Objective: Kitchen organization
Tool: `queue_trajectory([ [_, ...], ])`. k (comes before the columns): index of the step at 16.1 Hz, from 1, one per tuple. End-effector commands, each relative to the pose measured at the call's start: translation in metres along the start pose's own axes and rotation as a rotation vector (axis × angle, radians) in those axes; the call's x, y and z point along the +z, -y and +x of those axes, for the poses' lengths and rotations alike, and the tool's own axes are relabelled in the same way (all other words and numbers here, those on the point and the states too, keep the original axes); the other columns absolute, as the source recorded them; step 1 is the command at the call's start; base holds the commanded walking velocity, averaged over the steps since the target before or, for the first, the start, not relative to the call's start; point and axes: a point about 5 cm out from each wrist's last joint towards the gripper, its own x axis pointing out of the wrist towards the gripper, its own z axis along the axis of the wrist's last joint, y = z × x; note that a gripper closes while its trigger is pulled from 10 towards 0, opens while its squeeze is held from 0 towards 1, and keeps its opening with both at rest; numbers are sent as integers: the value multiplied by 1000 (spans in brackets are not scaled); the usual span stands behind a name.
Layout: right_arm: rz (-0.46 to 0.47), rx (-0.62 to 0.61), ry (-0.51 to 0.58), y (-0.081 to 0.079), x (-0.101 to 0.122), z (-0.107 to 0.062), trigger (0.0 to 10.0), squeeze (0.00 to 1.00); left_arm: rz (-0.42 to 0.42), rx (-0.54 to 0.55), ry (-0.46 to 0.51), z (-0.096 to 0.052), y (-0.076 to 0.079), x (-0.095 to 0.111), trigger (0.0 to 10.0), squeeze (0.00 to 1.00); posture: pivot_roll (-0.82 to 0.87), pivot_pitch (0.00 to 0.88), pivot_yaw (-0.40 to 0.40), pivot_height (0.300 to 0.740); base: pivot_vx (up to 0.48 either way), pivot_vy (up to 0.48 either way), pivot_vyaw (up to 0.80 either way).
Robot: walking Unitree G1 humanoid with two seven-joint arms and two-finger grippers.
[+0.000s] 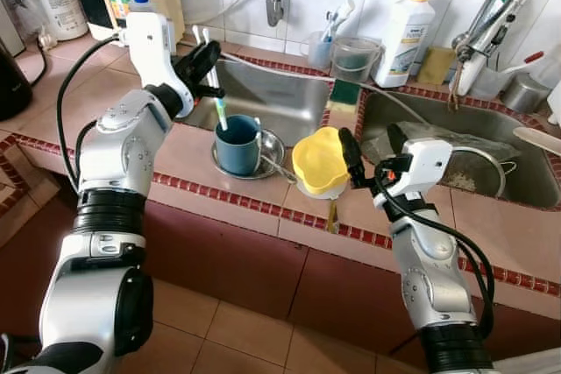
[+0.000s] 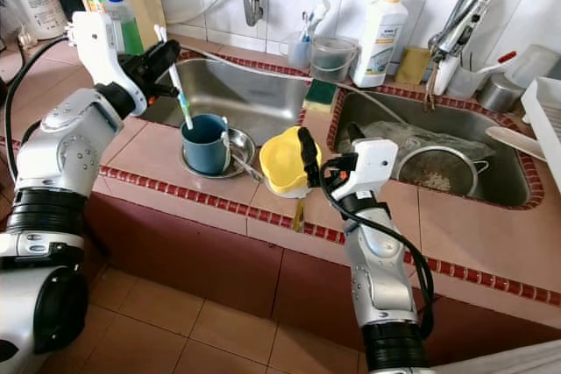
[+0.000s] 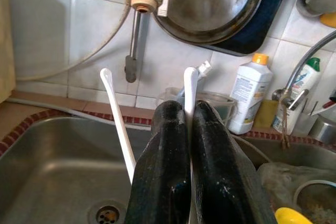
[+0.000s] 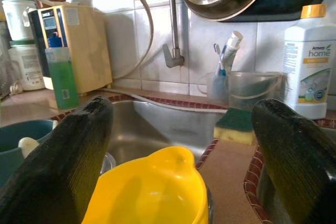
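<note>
A blue mug (image 1: 237, 144) stands on a steel saucer (image 1: 273, 143) on the tiled counter in front of the left sink. Just above the mug, my left gripper (image 1: 209, 57) is shut on a white toothbrush (image 1: 217, 102) whose green end dips into it. A second white handle (image 3: 118, 124) rises beside the held one (image 3: 190, 85). A yellow lid-like piece (image 1: 320, 161) rests on a metal cup right of the mug. My right gripper (image 1: 372, 148) is open at that piece's right edge, with the yellow top (image 4: 152, 192) low between its spread fingers.
The left sink (image 1: 272, 98) lies behind the mug; the right sink (image 1: 526, 186) holds a strainer (image 1: 478, 172). Along the back sit a green sponge (image 1: 344, 92), a clear cup of toothbrushes (image 1: 355, 59), a white detergent bottle (image 1: 403, 37) and a faucet (image 1: 491, 24).
</note>
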Motion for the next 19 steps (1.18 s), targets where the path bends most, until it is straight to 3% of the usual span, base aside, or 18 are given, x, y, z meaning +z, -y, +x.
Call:
queue_trajectory([
  [1,12,-14,-2,3,0,-1,10000,0,17,-5,27,1,-2,11,10000,0,-42,0,-33,740,0,0,0],
  [15,25,-4,3,-1,-1,1,10000,0,19,-19,39,3,-2,14,10000,0,-36,0,-32,740,0,235,0],
  [19,23,-2,0,-2,-1,0,10000,0,78,-42,16,2,1,8,10000,0,-39,0,-31,740,0,0,0],
])
